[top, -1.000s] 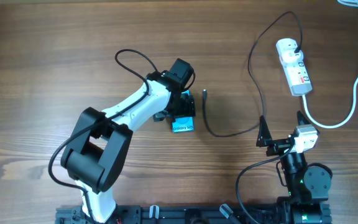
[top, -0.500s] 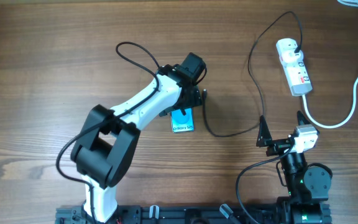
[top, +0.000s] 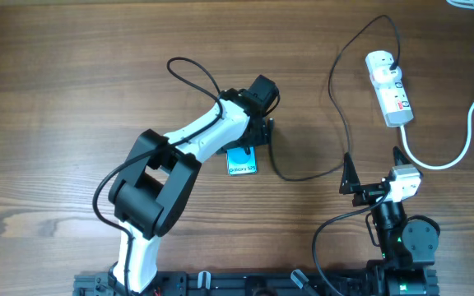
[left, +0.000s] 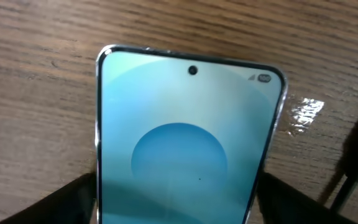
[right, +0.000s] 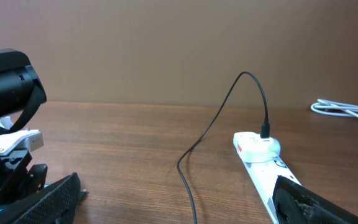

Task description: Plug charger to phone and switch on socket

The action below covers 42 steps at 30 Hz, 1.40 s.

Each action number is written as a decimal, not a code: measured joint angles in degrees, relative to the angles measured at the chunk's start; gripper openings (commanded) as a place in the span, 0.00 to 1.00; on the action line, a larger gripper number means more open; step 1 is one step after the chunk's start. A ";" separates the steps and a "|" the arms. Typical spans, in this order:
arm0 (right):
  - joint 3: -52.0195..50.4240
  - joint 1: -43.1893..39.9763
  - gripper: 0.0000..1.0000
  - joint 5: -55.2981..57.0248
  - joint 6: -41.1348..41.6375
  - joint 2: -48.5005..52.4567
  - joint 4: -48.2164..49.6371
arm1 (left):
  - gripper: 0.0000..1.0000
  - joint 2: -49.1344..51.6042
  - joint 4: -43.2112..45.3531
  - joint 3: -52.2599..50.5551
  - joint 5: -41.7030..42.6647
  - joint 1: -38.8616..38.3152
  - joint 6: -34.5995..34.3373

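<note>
At centre-left, the left gripper (top: pixel 252 138) straddles the cyan phone (top: pixel 242 161); whether it pinches cannot be told. The charger (top: pixel 271 126) tip lies just beside. Right: the socket (top: pixel 389 86), then the right gripper (top: pixel 374 164), fingers spread.

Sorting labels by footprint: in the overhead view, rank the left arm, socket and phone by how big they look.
1. left arm, by far the largest.
2. socket.
3. phone, smallest as seen; the arm covers part of it, so its full size against the socket is unsure.
</note>
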 measured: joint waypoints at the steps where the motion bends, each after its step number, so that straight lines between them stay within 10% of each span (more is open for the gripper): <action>1: 0.00 0.00 1.00 0.00 0.00 0.00 0.00 | 0.65 0.22 -0.20 0.28 0.04 0.00 0.26; 25: 0.00 0.00 1.00 0.00 0.00 0.00 0.00 | 0.60 -4.42 -3.91 -0.57 9.51 4.39 0.83; 42: 0.00 0.00 1.00 0.00 0.00 0.00 0.00 | 0.57 -6.75 1.79 -0.63 59.23 20.79 0.81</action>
